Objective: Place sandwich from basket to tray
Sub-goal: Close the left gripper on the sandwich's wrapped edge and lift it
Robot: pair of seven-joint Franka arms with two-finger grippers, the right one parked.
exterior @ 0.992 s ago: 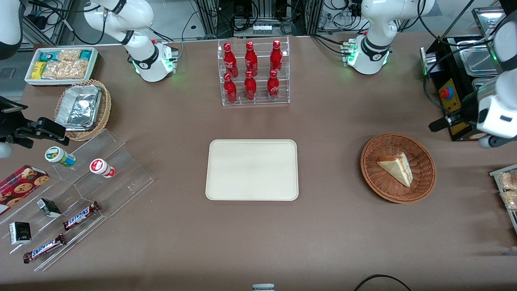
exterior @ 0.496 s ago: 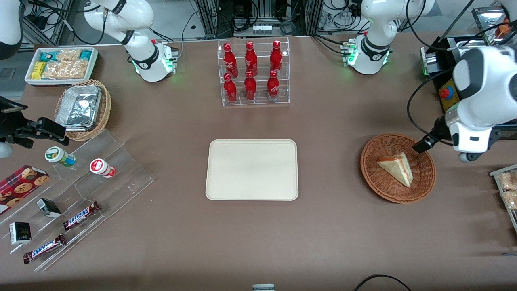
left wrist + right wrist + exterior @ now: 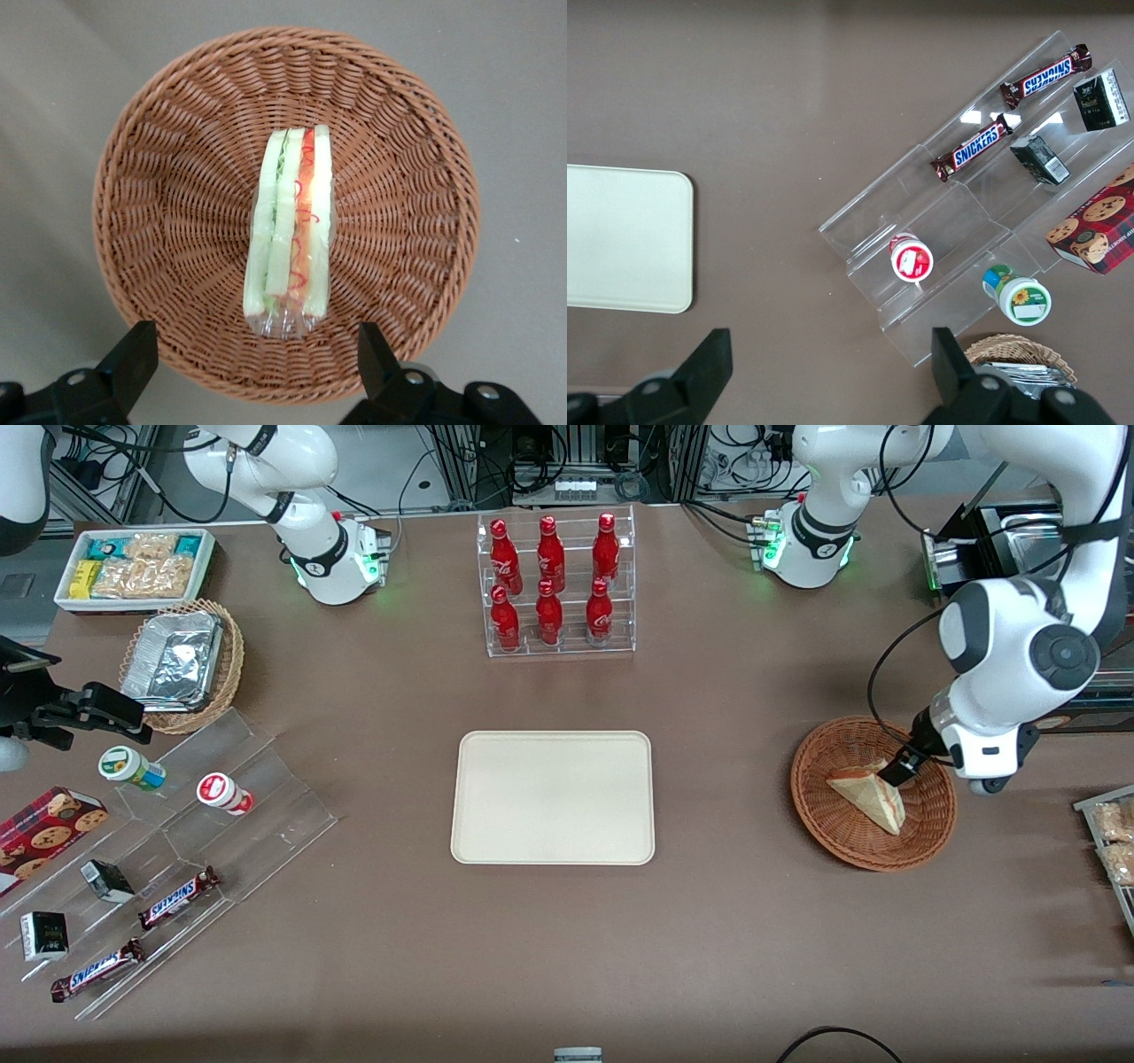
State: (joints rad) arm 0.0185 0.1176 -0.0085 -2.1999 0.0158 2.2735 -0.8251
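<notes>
The sandwich (image 3: pixel 870 794) (image 3: pixel 291 235), a pale wedge with green and red filling on its cut edge, lies in the round reddish-brown wicker basket (image 3: pixel 842 834) (image 3: pixel 177 177) toward the working arm's end of the table. My left gripper (image 3: pixel 897 769) (image 3: pixel 257 354) hangs just above the basket, over the sandwich's thick end. It is open, its two black fingers (image 3: pixel 133 354) spread wide on either side of the sandwich and touching nothing. The cream tray (image 3: pixel 553 797) (image 3: pixel 620 239) lies flat in the middle of the table with nothing on it.
A clear rack of red bottles (image 3: pixel 555 584) stands farther from the front camera than the tray. A black control box (image 3: pixel 983 629) sits beside the basket. Toward the parked arm's end are acrylic steps with snacks (image 3: pixel 168 841), a tan basket with foil container (image 3: pixel 182 664) and a white snack bin (image 3: pixel 133 567).
My left arm has swung in from the table's working-arm end and come down, so the gripper now hangs over the sandwich in the basket. The sandwich has not moved.
</notes>
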